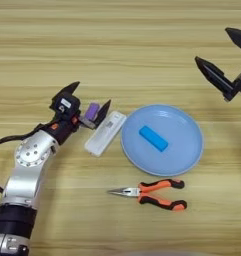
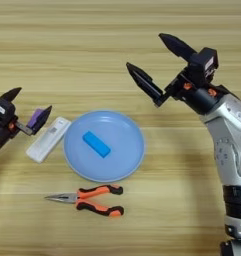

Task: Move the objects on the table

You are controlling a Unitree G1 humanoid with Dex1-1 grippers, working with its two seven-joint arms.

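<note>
Wood-grain planks in a light tan make up the table (image 1: 117, 40) that fills our view, matte and evenly lit. We take the round light-blue plate (image 1: 184, 150) as our landmark: smooth, shallow-rimmed, lying flat near the middle. Beyond its right rim, well apart and raised, our right gripper (image 2: 152, 67) holds its two black pointed fingers spread wide with nothing between them. To the plate's left our left gripper (image 1: 89, 102) is also spread, and the small purple block (image 1: 93, 111) sits in the gap close to the near finger; we cannot tell whether either finger touches it. Just left of the plate, nearly touching its rim, lies the white flat bar-shaped device (image 1: 106, 133) with a label, hard plastic, angled. Below the plate rest the orange-and-black pliers (image 1: 151, 192), rubbery handles toward the right, steel nose pointing left. On the plate, left of centre, lies the small blue block (image 1: 153, 138), crisp-edged and tilted.

We judge the step in hand to be gripping the purple block: centre it between the fingers, close squarely on its flat faces, and lift straight up so the white device is not nudged.
</note>
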